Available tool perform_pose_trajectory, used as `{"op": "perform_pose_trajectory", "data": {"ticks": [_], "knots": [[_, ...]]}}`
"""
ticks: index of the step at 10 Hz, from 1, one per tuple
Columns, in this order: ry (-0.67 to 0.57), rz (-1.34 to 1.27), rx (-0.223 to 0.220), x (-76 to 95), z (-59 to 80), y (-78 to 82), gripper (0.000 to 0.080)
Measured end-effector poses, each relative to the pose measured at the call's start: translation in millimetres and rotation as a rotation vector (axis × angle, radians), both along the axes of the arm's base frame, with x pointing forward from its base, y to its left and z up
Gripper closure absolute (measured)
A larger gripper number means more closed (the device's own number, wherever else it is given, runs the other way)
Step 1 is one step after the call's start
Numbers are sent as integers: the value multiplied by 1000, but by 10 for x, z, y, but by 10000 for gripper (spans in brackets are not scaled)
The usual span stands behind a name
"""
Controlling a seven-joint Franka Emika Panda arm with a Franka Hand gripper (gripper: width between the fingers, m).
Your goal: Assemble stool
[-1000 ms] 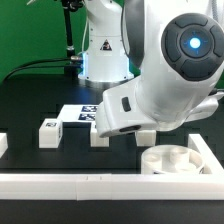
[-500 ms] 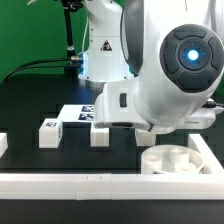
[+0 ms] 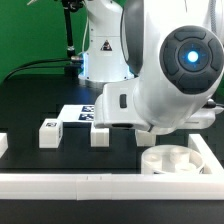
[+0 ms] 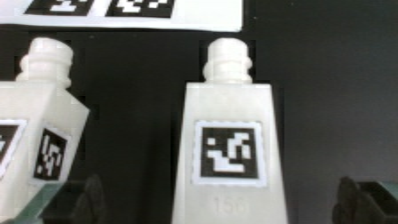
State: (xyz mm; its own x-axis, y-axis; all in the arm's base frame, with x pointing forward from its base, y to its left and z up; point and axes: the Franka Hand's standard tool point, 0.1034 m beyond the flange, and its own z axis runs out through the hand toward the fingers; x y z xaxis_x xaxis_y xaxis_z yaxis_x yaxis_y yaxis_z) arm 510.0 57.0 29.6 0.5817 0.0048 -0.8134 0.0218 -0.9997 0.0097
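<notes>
Claw: the claw (image 4: 222, 203) is spread wide and grips nothing. A dark finger (image 4: 80, 203) sits on each side of a leg, and black table shows in both gaps.
Leg under the claw: the tagged leg (image 4: 226, 125) lies flat with its square tag facing the wrist camera. Its narrow peg end points toward the marker board (image 4: 134, 10).
Neighbour: a second leg (image 4: 36, 115) lies just beside it, apart and slightly tilted, with its peg pointing the same way.
Seat: over in the exterior view, the seat ring (image 3: 170, 158) rests on the table (image 3: 30, 100) at 4 o'clock. It is tucked into the corner made by the front rail (image 3: 90, 183) and the side rail (image 3: 210, 152).
Loose legs outside: the far leg (image 3: 48, 133) is at 9 o'clock and the near leg (image 3: 99, 137) at 7 o'clock, well apart from each other. Which of them match the wrist camera's pair cannot be told.
Arm: the arm (image 3: 170, 75) fills the view from 12 to 3 o'clock and hides the claw from this side.
Board: seen from outside, the marker board is flat just behind the near leg.
</notes>
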Motion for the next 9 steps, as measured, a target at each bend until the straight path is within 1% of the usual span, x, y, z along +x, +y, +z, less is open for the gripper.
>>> {"op": "perform_pose_trajectory", "data": {"ticks": [1, 2, 3, 4, 7, 9], "knots": [[47, 0, -3, -23, -45, -17, 151], [88, -6, -12, -34, -122, -22, 151], [138, -18, -15, -68, -146, -3, 151], [150, -34, 4, -63, -151, 38, 151], [141, -21, 13, -65, -160, 117, 151], [125, -19, 16, -59, -159, 126, 151]]}}
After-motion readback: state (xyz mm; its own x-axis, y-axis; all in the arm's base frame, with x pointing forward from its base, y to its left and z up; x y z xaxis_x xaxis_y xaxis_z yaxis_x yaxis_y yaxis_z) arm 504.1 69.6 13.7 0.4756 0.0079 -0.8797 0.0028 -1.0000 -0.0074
